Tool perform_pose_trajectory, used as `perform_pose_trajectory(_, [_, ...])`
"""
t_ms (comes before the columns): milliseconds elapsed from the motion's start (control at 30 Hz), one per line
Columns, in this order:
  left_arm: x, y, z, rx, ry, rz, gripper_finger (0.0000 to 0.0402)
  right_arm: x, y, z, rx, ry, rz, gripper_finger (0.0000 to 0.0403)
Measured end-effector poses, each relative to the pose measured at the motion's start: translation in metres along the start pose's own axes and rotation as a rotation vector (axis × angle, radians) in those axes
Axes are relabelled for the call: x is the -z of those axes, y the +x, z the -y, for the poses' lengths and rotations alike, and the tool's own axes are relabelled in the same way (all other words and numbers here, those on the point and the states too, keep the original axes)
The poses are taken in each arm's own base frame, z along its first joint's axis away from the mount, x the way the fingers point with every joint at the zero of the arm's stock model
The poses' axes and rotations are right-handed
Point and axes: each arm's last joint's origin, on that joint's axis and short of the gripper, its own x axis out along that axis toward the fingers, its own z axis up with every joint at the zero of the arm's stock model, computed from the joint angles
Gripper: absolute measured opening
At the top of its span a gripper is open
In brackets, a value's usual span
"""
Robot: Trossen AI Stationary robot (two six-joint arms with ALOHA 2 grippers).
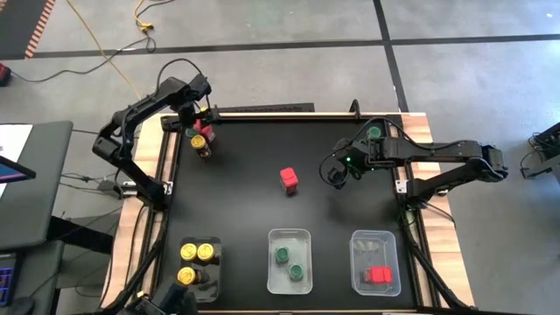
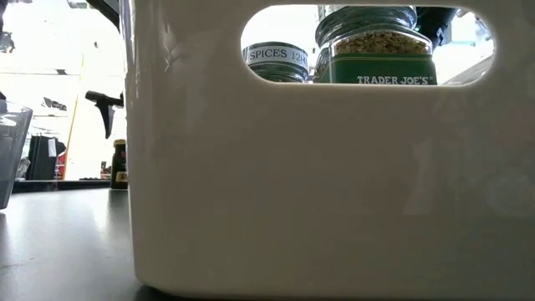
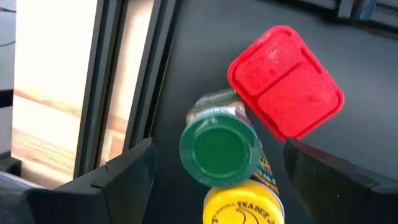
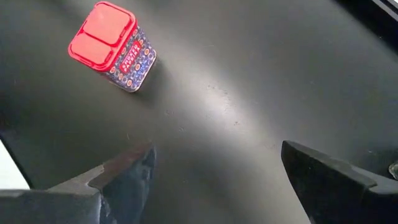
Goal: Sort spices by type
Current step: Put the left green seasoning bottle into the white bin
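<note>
Spices are partly sorted, as far as you can see from above. At about seven o'clock on the tabletop (image 1: 236, 201), three yellow-lidded jars (image 1: 197, 261) sit together in the left tray (image 1: 216, 262). At six o'clock the middle tray (image 1: 271, 262) holds two green-lidded jars (image 1: 290, 263). At about five o'clock the right tray (image 1: 359, 241) holds red-lidded jars (image 1: 378, 275); you cannot tell whether that is one or two.

What is left, by my reading, is everything outside the trays. A lone red-lidded jar (image 1: 289, 180) stands upright near the centre of the tabletop, apart from everything else. At about ten o'clock a tight cluster waits: a green-lidded jar (image 3: 219, 148), a yellow-lidded jar (image 3: 244, 204) and another red-lidded jar (image 3: 285, 81), touching or nearly touching one another. One more green lid (image 1: 374, 133) shows at about two o'clock, right by the right arm; whether it rests on the tabletop there you cannot tell.

Your left claw (image 3: 217, 171) hangs directly over the ten o'clock cluster, fingers spread wide either side of the green-lidded jar, pinching nothing yet. Your right claw (image 4: 214, 171) hovers over bare tabletop at about two o'clock, also spread and holding nothing, with the lone red-lidded jar well ahead of it.

Roughly half the sorting looks done.
</note>
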Motion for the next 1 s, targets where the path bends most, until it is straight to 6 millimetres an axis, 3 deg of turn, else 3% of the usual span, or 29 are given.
perform_pose_trajectory(200, [0.000,0.001,0.000,-0.002,-0.053,0.000,0.0331,0.000,0.000,0.000,0.003,-0.006,-0.005,0.0373])
perform_pose_trajectory(467, [0.010,0.016,0.000,-0.042,-0.156,-0.013,0.0331,0.001,0.000,0.000,0.002,-0.026,-0.005,0.0373])
perform_pose_trajectory(1000, [0.016,0.034,-0.002,-0.064,-0.190,-0.018,0.0331,0.010,-0.003,-0.010,-0.015,-0.122,-0.035,0.0373])
